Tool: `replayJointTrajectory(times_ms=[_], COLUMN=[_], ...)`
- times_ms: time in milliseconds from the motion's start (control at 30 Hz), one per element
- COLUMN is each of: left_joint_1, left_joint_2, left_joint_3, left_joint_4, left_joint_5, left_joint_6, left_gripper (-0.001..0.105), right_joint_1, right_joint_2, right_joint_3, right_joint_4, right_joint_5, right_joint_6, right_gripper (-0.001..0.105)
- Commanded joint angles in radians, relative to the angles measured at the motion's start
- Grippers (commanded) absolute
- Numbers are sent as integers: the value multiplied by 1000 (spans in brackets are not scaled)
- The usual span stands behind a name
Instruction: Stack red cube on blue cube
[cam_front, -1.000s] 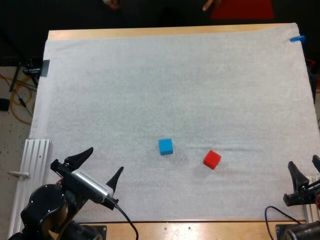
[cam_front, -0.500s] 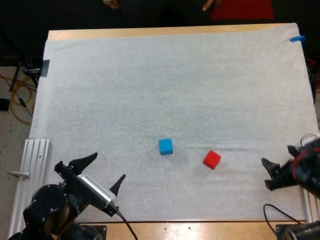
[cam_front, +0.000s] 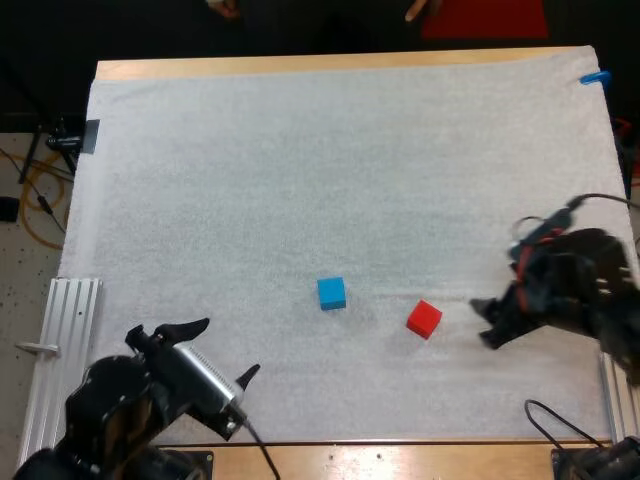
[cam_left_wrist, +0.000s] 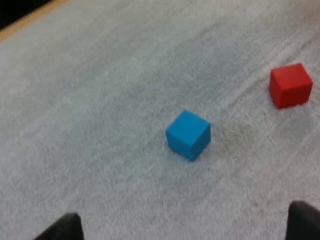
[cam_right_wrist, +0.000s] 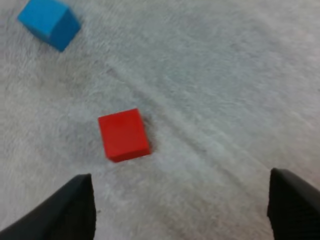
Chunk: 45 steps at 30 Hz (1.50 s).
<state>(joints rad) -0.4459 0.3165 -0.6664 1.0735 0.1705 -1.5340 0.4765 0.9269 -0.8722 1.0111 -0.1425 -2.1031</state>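
A blue cube (cam_front: 332, 293) rests on the white mat, with a red cube (cam_front: 424, 319) a short way to its right and slightly nearer. My right gripper (cam_front: 484, 322) hovers open just right of the red cube, apart from it. In the right wrist view the red cube (cam_right_wrist: 123, 135) lies ahead of the spread fingers (cam_right_wrist: 75, 207), and the blue cube (cam_right_wrist: 49, 22) is farther off. My left gripper (cam_front: 228, 348) stands open near the mat's front left, well short of both cubes. The left wrist view has the blue cube (cam_left_wrist: 188, 134) ahead and the red cube (cam_left_wrist: 290, 85) beyond it.
An aluminium rail (cam_front: 65, 330) lies off the mat's left edge, with cables on the floor beyond it. A person's hands (cam_front: 418, 10) show past the table's far side. The white mat (cam_front: 330, 160) spreads wide and bare behind the cubes.
My right arm has swung in from the right edge toward the red cube. My left gripper has drifted slightly nearer the front edge. Neither cube has moved.
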Motion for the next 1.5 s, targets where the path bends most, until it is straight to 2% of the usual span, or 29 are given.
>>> replayJointTrajectory(times_ms=[0,200,400,667,867,1167,1233,1300,1333,1400,1467], left_joint_1=[-5,-5,-5,-5,-5,-5,-5,-5,-5,-5,-5], left_joint_2=[24,76,76,76,76,76,76,76,76,76,76], left_joint_3=[-6,-6,-6,-6,-6,-6,-6,-6,-6,-6,-6], left_joint_4=[2,-1,-1,-1,-1,-1,-1,-1,-1,-1,-1], left_joint_5=[10,28,28,28,28,28,28,28,28,28,28], left_joint_6=[9,9,9,9,9,9,9,9,9,9,9], left_gripper=[76,76,76,76,76,76,76,76,76,76,76], right_joint_1=[36,162,169,169,169,169,169,169,169,169,169], right_joint_2=[25,159,303,443,519,610,619,628,628,630,630], right_joint_3=[-8,-8,-11,-17,-17,-17,-17,-17,-17,-17,-17], right_joint_4=[-22,-112,-192,-210,-225,-232,-234,-234,-234,-234,-234], right_joint_5=[12,34,30,-24,-72,-62,-49,-48,-48,-48,-48], right_joint_6=[-24,-33,-68,-128,-131,-127,-119,-116,-116,-116,-105], right_gripper=[69,69,69,69,69,68,60,41,38,23,16])
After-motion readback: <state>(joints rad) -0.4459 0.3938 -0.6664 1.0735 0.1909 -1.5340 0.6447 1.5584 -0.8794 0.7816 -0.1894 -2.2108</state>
